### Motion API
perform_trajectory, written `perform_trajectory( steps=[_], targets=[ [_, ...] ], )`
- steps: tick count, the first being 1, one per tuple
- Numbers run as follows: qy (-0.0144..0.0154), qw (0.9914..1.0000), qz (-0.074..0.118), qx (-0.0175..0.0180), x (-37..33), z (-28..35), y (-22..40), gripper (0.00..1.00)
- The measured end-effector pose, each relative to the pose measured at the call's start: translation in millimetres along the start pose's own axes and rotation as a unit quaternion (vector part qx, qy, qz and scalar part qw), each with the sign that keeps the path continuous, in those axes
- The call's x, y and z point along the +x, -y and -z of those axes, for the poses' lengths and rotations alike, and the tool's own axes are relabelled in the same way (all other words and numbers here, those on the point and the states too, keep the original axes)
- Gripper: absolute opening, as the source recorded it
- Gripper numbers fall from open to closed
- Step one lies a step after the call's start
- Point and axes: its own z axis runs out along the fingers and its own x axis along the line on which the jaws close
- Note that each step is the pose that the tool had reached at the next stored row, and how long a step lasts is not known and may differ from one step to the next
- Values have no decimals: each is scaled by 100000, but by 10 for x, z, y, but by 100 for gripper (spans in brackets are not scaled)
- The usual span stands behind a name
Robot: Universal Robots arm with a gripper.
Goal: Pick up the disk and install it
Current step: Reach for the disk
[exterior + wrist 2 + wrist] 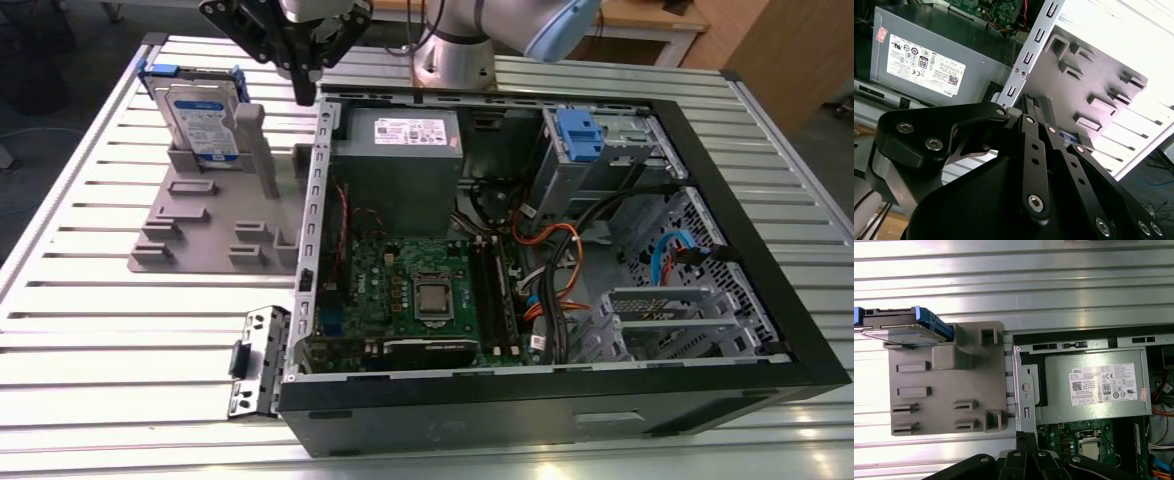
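Observation:
The disk (200, 112), a silver drive with a white-and-blue label in a blue carrier, stands upright in a slot at the far end of a grey holder (200, 240) on the exterior view's left. It also shows edge-on in the first wrist view (901, 329). My black gripper (307, 92) hangs to the disk's right in the exterior view, above the case's side wall, apart from the disk. Its fingers are shut with nothing between them, as both wrist views show (1026, 438) (1031, 104).
An open computer case (747, 230) lies on the slatted metal table (80, 330). Inside are a grey power supply (396, 150) with a white sticker, a green motherboard (414, 290), cables, and a drive bay with a blue latch (577, 130). The holder (944, 400) has several vacant slots.

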Motion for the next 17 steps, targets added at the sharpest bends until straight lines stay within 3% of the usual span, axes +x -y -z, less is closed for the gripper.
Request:
perform_trajectory(
  steps=[17],
  targets=[
    [1,100000,0,0,172,5,13,10]
  ],
)
